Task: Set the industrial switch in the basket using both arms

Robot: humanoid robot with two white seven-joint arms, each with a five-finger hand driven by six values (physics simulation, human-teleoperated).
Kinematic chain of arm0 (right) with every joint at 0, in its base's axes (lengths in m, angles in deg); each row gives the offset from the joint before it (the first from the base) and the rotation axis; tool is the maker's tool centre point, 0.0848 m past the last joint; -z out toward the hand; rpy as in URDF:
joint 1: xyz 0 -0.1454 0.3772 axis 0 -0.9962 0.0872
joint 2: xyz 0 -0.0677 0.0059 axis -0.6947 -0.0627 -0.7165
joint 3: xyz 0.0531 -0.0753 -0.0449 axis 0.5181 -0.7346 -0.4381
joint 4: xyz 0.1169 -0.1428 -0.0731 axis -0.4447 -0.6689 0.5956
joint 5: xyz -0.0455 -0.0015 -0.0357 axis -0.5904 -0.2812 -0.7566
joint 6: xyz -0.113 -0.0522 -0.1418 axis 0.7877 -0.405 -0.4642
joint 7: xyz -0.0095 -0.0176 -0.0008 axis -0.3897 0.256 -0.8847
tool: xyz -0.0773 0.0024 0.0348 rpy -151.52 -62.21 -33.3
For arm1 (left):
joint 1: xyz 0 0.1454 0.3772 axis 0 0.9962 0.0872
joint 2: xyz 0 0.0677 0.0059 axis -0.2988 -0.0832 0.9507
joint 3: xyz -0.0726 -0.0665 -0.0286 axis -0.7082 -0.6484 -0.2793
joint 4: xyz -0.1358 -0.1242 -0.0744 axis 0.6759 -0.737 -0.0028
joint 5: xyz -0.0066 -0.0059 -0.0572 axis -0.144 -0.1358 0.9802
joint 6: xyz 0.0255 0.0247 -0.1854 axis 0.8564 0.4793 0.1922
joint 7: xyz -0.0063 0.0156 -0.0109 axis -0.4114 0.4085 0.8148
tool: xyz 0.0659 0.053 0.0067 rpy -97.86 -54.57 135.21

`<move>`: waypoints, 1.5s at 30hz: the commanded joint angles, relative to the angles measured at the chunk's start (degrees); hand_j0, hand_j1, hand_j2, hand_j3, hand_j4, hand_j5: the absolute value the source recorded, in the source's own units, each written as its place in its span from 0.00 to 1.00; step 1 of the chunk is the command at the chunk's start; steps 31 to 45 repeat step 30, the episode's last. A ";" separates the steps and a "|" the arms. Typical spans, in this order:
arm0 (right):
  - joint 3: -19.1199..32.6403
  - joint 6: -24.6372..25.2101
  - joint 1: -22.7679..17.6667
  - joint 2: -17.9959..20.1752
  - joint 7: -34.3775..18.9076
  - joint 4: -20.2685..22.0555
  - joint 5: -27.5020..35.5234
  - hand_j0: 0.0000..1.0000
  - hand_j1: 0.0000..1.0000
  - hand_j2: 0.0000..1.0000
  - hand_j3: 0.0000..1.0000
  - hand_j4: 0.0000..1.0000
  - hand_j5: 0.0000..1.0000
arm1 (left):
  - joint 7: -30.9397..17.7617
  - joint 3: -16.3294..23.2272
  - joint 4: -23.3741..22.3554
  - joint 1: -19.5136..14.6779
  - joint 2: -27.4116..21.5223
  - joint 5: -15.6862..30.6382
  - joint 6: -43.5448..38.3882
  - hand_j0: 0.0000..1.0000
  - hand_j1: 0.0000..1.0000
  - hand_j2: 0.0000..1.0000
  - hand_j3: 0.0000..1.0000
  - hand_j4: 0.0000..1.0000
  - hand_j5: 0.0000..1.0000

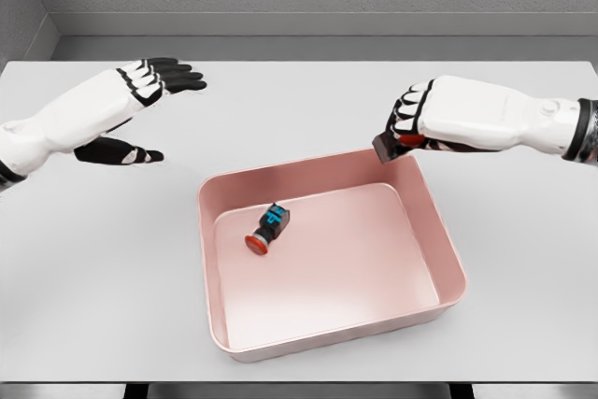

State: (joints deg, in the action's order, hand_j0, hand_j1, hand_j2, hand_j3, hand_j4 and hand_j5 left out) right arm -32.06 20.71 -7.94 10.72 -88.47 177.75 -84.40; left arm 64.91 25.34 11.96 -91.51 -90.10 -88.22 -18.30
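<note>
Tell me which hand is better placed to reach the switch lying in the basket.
Left, probably. The right hand hovers at the pink basket's far right corner, fingers curled downward. The left hand is open over bare table, holding nothing. One industrial switch lies on the basket floor, left of centre.

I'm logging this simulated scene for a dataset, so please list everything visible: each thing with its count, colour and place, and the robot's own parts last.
table: one, white, fills most of the view, grey wall behind it.
basket: one, pink, a shallow rectangular tray on the table right of the middle.
industrial switch: two, one black with a blue patch and a red button end, lying on its side inside the basket, near its left wall.
second industrial switch: dark with a red button, under the right robot hand's fingers, above the basket's far right corner.
left robot hand: one, white with black fingers, spread open above the table at the upper left, holding nothing.
right robot hand: one, white and black, fingers curled down onto the second industrial switch.
</note>
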 commanded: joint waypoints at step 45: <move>2.13 0.13 -3.34 8.12 0.99 -3.52 1.27 1.00 1.00 1.00 1.00 1.00 1.00 | -0.04 -2.24 -6.54 2.72 -2.26 1.47 -0.07 1.00 1.00 1.00 1.00 1.00 1.00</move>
